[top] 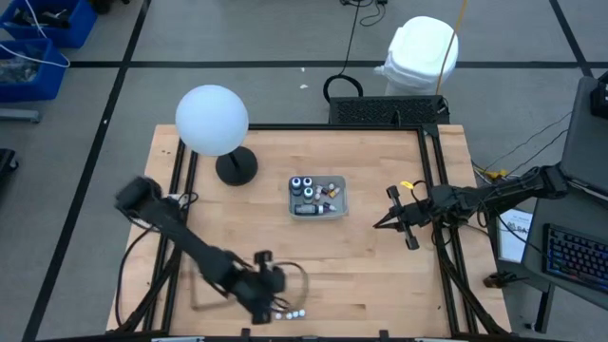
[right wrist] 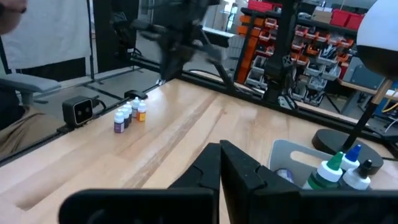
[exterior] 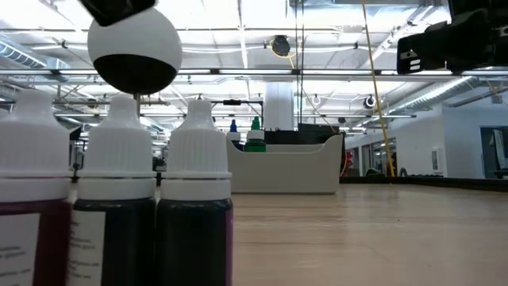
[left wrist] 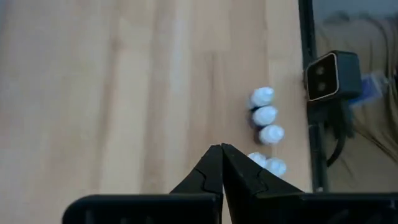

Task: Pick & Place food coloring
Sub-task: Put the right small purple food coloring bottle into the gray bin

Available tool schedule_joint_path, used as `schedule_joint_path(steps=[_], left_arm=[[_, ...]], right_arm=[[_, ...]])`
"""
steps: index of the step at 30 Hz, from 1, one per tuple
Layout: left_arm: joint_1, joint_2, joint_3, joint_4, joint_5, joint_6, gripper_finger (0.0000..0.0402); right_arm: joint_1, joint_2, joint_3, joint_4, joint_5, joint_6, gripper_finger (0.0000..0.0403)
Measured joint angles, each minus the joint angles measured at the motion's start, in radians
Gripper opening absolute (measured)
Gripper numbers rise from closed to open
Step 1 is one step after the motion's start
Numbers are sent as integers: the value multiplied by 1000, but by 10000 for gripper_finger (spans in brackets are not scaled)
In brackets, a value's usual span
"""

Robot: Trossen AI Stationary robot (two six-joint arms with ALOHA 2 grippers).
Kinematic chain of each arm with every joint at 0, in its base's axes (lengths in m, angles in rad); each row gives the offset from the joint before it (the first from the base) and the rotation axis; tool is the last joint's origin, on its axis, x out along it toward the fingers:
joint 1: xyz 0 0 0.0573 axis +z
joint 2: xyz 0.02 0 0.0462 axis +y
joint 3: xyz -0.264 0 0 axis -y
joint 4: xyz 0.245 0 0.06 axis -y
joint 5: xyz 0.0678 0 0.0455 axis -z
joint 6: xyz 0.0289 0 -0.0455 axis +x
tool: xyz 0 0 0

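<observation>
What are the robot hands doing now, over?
Left gripper shut, empty, above the small white-capped bottles at the near table edge. Right gripper shut, waiting beside the clear rectangular tray holding more bottles. Nothing in the way.

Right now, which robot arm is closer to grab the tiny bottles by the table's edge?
The left. Its gripper hangs right beside the white-capped bottles at the near edge, fingers shut. The right gripper waits far off, beside the clear tray.
</observation>
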State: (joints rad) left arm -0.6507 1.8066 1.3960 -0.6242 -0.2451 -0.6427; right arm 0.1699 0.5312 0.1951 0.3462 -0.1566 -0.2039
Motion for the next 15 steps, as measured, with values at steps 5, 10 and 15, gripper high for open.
schedule_joint_path(steps=[5, 10, 15], left_arm=[[66, 247, 324, -243, 202, -6, 9], [111, 403, 552, -352, 331, 55, 27], [124, 451, 666, -334, 302, 102, 91]], right_arm=[[0, 0, 0, -8, -1, 9, 1], [0, 0, 0, -63, -1, 9, 1], [0, 0, 0, -101, -1, 9, 0]])
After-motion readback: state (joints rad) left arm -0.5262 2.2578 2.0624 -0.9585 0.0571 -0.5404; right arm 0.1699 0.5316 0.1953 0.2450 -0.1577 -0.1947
